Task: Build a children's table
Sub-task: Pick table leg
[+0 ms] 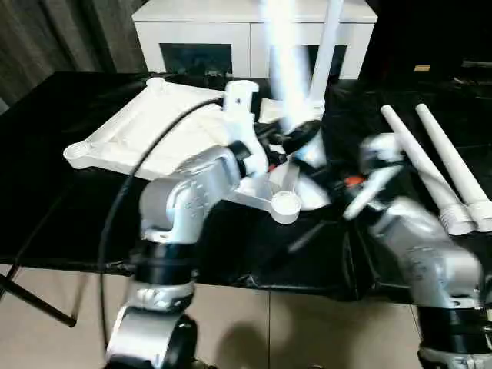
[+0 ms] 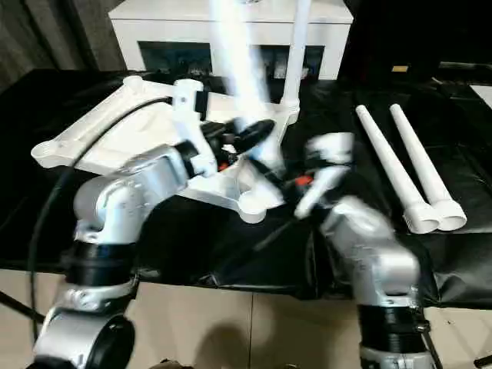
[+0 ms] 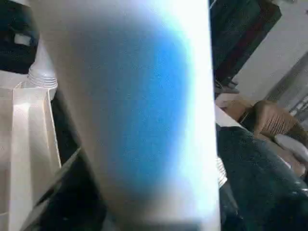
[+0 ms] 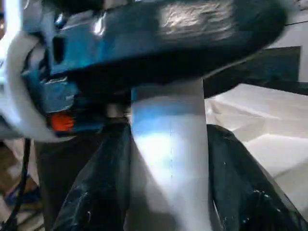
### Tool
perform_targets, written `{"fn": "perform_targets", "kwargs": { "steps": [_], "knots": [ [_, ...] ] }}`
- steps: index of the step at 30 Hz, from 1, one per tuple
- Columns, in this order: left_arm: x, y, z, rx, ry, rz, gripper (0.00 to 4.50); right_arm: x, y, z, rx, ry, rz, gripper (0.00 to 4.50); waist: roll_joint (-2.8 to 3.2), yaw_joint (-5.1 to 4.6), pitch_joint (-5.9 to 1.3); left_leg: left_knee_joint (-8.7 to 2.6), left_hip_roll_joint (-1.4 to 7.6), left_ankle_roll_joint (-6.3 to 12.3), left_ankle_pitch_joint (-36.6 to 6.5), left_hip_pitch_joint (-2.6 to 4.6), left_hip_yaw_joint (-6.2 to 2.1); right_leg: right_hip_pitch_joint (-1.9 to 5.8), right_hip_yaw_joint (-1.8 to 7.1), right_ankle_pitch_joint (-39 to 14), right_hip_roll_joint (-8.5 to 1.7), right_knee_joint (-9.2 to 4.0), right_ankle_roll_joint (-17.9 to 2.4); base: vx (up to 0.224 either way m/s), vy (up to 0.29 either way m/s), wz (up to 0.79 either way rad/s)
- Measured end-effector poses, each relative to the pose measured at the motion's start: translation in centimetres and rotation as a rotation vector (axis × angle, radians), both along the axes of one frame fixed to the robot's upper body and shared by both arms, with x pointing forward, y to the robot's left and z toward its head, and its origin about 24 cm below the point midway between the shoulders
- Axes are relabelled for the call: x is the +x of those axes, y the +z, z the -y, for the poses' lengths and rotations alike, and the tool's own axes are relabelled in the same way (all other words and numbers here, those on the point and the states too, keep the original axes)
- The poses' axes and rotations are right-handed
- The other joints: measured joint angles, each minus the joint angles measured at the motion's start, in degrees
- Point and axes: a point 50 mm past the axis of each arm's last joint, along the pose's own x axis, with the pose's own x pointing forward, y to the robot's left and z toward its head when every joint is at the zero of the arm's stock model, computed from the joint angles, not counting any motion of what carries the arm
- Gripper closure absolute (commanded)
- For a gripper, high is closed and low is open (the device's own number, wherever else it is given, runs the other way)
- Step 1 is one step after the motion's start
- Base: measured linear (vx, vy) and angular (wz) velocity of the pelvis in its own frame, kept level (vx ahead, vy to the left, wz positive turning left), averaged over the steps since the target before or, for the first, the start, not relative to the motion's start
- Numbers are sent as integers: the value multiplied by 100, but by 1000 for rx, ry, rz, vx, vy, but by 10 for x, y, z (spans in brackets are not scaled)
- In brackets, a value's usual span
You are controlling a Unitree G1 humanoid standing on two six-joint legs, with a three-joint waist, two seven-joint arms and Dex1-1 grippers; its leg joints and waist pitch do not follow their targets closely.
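Observation:
The children's table's white tabletop (image 1: 154,131) lies ribbed side up on the black cloth. One white leg (image 1: 327,46) stands upright in a far corner socket. A second leg (image 1: 284,61) stands upright and blurred above the tabletop's near right part. My left gripper (image 1: 296,138) is at this leg, which looms close in the left wrist view (image 3: 134,115). My right gripper (image 1: 327,177) is shut on the same leg lower down. The right wrist view has the leg (image 4: 168,159) between my two dark fingers (image 4: 96,192).
Two more white legs (image 1: 430,169) (image 1: 457,165) lie side by side on the cloth at the right. A white cabinet with glass doors (image 1: 246,38) stands behind the table. The tabletop's near corner socket (image 1: 286,204) sits close to the table's front edge.

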Motion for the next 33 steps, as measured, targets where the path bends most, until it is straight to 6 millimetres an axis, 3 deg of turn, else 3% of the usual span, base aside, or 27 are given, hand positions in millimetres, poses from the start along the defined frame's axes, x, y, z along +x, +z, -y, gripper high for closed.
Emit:
{"fn": "perform_targets", "kwargs": {
  "steps": [3, 5, 7, 10, 13, 15, 18, 21, 32, 33],
  "knots": [
    [0, 2, -3, -47, -7, -27, 48, -2, -4, 0, -9, 3, -16, 264, 0, 1, 0, -5, 0, 1, 0, -2, 0, -1, -2, 0, 0, -5, 1, 0, 0, 0],
    [0, 2, -6, -46, -6, -31, 99, -2, -5, 0, -15, -2, -17, 264, -5, 2, 3, -6, 0, 1, 0, -4, 0, -1, -3, 0, 0, -8, 1, 0, 0, 0],
    [0, 2, -8, -40, -2, -35, 92, -2, -5, 1, -17, -4, -15, 264, -4, 1, 3, -7, -1, 2, -1, -5, 0, 0, -2, 0, 0, -14, 1, 0, 0, 0],
    [1, 2, -10, -45, 10, -43, 145, -2, -4, 3, -28, -8, -13, 264, -6, 4, 4, -8, -1, 3, -2, -9, 0, 0, -2, 0, 0, -22, 0, 0, 0, 0],
    [2, 2, -12, -57, 21, -51, 152, -2, -4, 6, -44, -5, -11, 264, -7, 9, 5, -8, -1, 10, -5, -13, 1, 0, -3, 0, 0, -27, 0, 0, 0, 0],
    [3, 3, -16, -87, 37, -61, 186, -3, -4, 7, -46, 1, -10, 264, -8, 9, 5, -8, -1, 14, -7, -16, 1, 0, -5, 0, 0, -29, 0, 0, 0, 0],
    [4, 5, -19, -96, 48, -59, 193, -4, -7, 8, -50, 3, -19, 264, -7, 10, 5, -8, -1, 19, -7, -18, 1, 0, -5, 0, 0, -31, 0, 0, 0, 0],
    [4, 5, -21, -112, 51, -63, 230, -4, -7, 9, -55, 5, -19, 264, -8, 9, 5, -6, -1, 20, -7, -19, 2, 0, -4, 1, 0, -32, -1, 0, 0, 0],
    [4, 6, -20, -140, 37, -73, 259, -3, -6, 9, -94, -3, 12, 264, -9, 10, 5, -6, -1, 22, -6, -18, 2, 0, -5, 1, 0, -31, -1, 0, 0, 0],
    [4, 6, -20, -144, 37, -75, 259, -4, -6, 9, -88, -1, 9, 229, -9, 11, 5, -6, -1, 22, -6, -19, 2, 0, -5, 1, 0, -31, -1, 0, 0, 0]
  ]
}}
